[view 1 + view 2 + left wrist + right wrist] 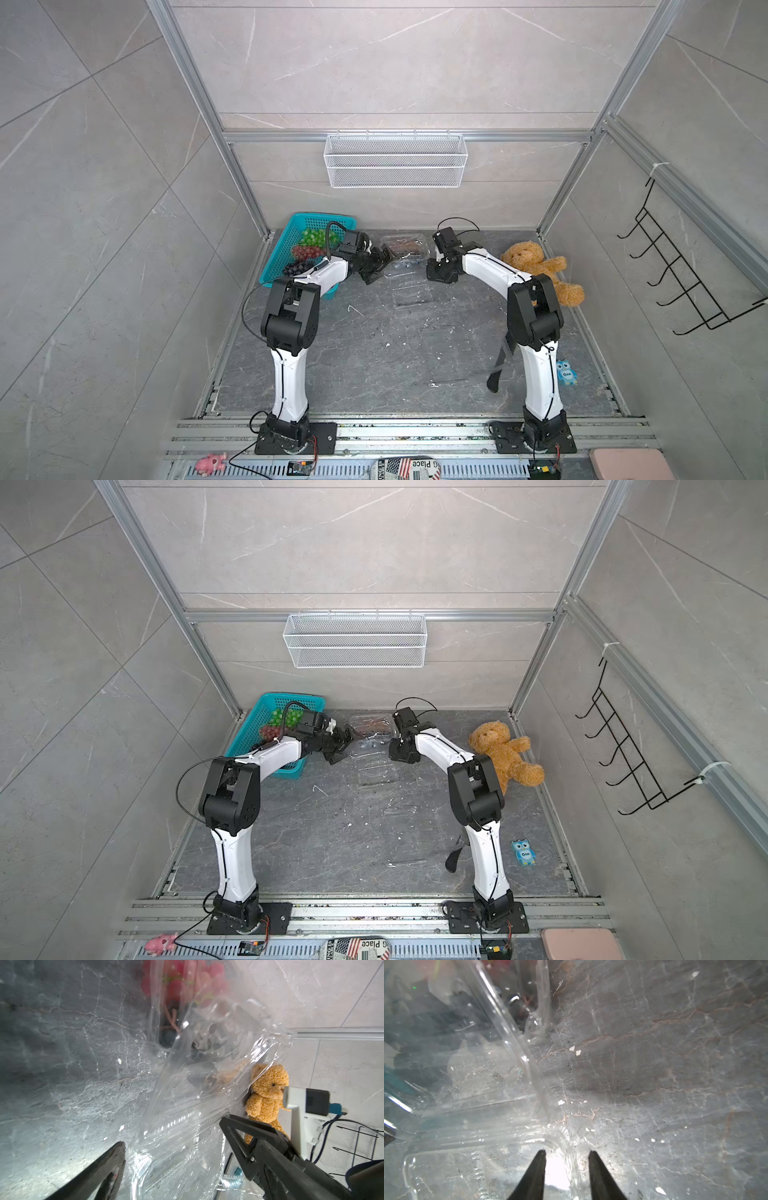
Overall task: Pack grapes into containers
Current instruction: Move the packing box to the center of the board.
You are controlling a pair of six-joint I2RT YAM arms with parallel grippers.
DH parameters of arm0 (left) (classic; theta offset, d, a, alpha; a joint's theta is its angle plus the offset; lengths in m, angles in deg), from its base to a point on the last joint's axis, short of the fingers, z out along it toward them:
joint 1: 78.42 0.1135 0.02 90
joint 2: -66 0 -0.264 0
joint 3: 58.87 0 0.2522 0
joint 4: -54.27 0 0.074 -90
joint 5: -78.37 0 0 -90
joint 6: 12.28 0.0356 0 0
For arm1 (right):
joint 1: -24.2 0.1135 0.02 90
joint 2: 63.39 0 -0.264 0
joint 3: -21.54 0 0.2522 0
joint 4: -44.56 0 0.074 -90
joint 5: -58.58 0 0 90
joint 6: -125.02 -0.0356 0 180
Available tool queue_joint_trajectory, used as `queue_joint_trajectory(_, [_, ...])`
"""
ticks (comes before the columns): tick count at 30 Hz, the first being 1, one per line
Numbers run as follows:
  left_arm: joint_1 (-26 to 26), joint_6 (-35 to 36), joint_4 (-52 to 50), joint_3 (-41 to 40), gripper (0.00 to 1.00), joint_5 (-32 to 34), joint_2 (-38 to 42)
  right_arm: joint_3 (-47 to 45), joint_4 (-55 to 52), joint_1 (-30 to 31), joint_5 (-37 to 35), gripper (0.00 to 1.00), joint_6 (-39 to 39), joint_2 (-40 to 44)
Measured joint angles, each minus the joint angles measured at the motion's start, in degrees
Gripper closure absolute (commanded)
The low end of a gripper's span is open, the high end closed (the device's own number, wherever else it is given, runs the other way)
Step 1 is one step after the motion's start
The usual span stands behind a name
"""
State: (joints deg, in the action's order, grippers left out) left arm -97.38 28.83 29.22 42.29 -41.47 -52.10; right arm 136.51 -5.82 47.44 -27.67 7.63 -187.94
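One clear container lies open on the dark floor in both top views: a far tray (405, 243) with red and dark grapes (166, 1036) inside, and a near lid (411, 293). More grapes, green (313, 237), red (307, 251) and dark (296, 268), sit in the teal basket (282, 249). My left gripper (173, 1134) is wide open around the container's raised lid (187, 1105). My right gripper (568, 1152) straddles that container's corner rim (562, 1147) with its fingers apart, open.
A brown teddy bear (540, 270) lies right of my right arm. A white wire basket (395, 166) hangs on the back wall and a black hook rack (681, 274) on the right wall. A blue owl toy (566, 372) lies near the front right.
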Motion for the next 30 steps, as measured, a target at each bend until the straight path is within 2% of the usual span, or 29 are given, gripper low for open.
queue_joint_trajectory(7, [0.0, 5.29, -9.2, 2.58, 0.01, 2.97, 2.45, 0.0, 0.02, 0.0, 0.39, 0.36, 0.22, 1.31])
queue_joint_trajectory(10, [0.0, 7.89, -13.38, 5.09, 0.01, 4.44, 3.85, 0.0, 0.04, 0.0, 0.85, 0.17, 0.42, 2.69])
queue_joint_trajectory(12, [0.0, 9.9, -16.44, 6.99, 0.01, 5.62, 4.76, 0.0, 0.2, 0.0, 1.29, 0.01, 0.22, 3.63])
queue_joint_trajectory(18, [0.22, 17.86, -28.22, 14.36, 0.01, 12.46, 7.54, -0.04, 1.44, 0.11, 4.11, 0.01, 2.56, 7.76])
queue_joint_trajectory(23, [2.95, 23.12, -36.06, 15.89, 0.01, 19.15, 11.34, -2.1, 6.38, 1.64, 6.6, 0.0, 4.17, 13.46])
queue_joint_trajectory(30, [14.97, 27.06, -41.48, 15.87, 0.01, 25.22, 12.7, -3.52, 14.49, 8.63, 9.38, 0.01, 6.6, 17.22])
